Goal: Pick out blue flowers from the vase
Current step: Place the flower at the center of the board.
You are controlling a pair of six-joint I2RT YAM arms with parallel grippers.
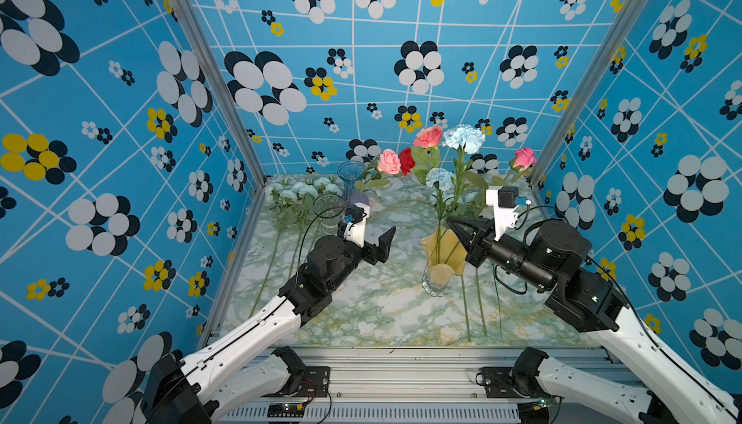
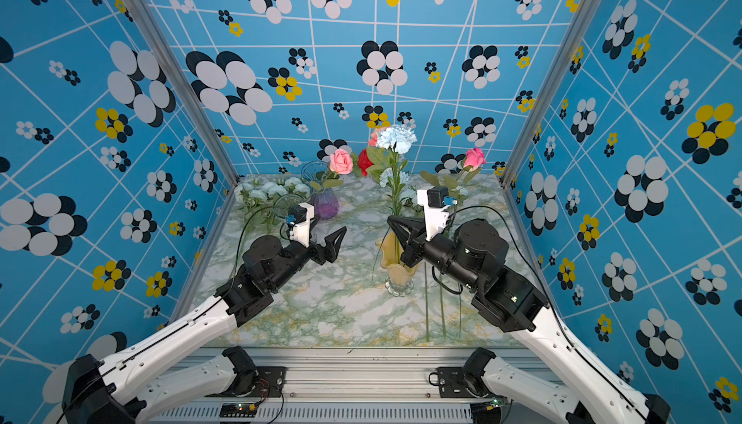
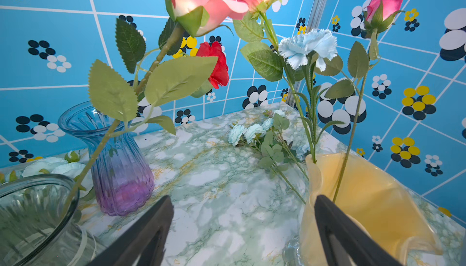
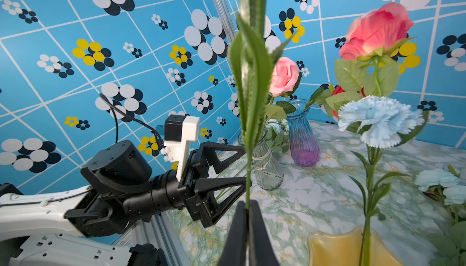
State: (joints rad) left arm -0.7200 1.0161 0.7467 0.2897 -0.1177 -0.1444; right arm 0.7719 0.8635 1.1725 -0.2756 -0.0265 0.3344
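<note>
Right fingers [image 4: 235, 237] clenched on blue flower stem [image 4: 248, 171] | left fingers [image 3: 151, 227] spread, empty | stem upright above yellow vase [image 1: 437, 273], right of counter [image 1: 381, 309] centre | judged: lift straight up

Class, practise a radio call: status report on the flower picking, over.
Left gripper open, empty. Right gripper shut on blue flower stem by yellow vase. Second blue flower stands in vase. Pink rose close above it.
</note>
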